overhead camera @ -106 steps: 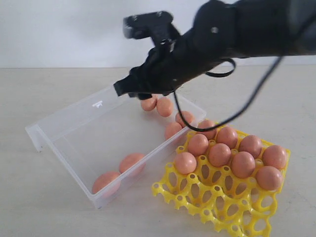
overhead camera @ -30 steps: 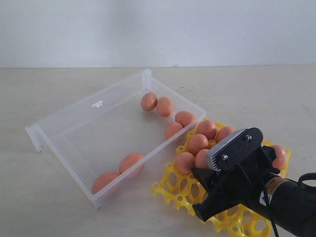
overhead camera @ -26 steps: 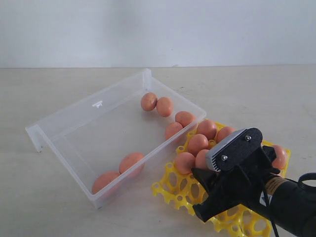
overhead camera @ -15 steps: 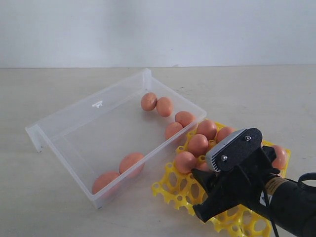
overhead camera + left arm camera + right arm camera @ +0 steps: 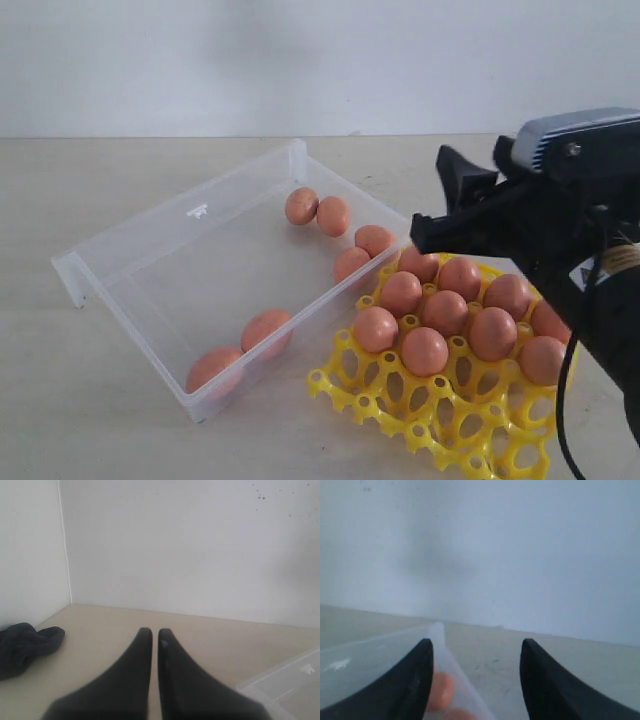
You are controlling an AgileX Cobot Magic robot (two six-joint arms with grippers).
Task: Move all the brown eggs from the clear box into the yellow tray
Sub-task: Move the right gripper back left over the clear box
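On the tabletop point(image 5: 80, 430) the clear box point(image 5: 150, 235) lies askew near the middle, with the yellow tray point(image 5: 320, 381) just beside its long wall, toward the right edge. The right tool point(image 5: 428, 195), spread wide and empty, hovers over the tray's far side and points at the box. The left tool point(image 5: 151, 630) is pinched together, holding nothing. Six smooth brown eggs point(image 5: 350, 264) lie in the box, four clustered nearest the right tool.

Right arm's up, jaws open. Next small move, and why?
Probably ease the right gripper forward and down over the nearest egg in the clear box. Its jaws stand open and empty, six brown eggs lie in the box, and the yellow tray has free cups along its near side.
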